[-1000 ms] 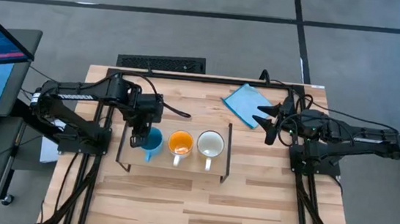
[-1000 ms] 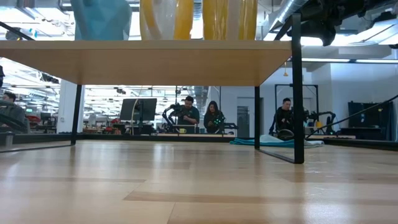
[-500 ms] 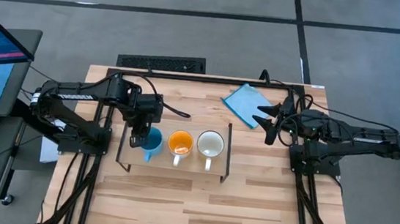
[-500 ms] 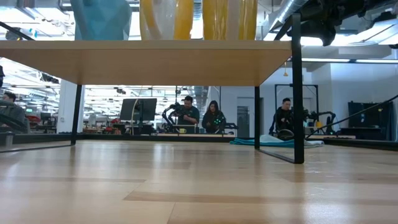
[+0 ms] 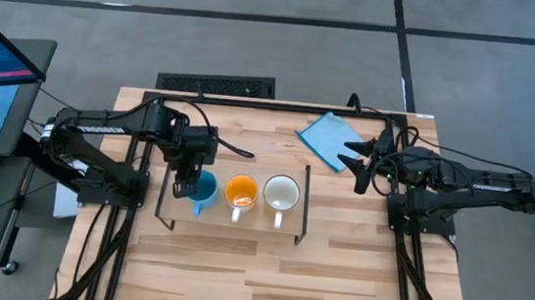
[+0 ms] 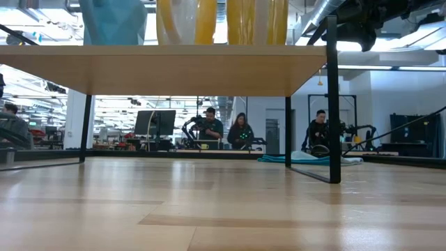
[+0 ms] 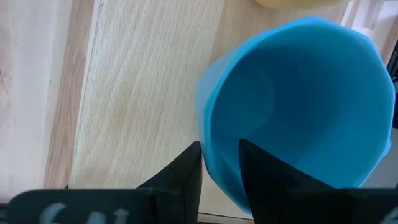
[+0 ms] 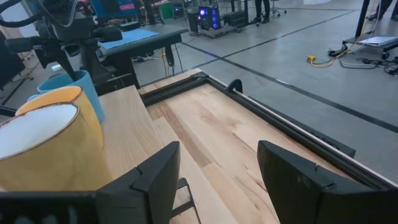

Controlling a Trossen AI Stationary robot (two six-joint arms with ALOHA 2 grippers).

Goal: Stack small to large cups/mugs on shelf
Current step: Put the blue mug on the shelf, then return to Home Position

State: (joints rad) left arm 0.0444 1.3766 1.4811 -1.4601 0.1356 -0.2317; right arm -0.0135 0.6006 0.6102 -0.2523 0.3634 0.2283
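The light-wood slatted counter [image 5: 237, 265] carries a low light-wood shelf on black wire legs [image 5: 285, 226]. On it stand, in a row, a white mug [image 5: 281, 194], an orange mug [image 5: 241, 191] and a small blue mug [image 5: 204, 189]. The left tool [image 5: 184, 183] straddles the blue mug's wall; the right tool [image 5: 357, 166] hangs released beside a flat blue cloth [image 5: 326, 136]

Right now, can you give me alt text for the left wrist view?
The left gripper straddles the wall of the blue mug, one finger inside the rim, one outside. The mug stands on the light wood shelf.
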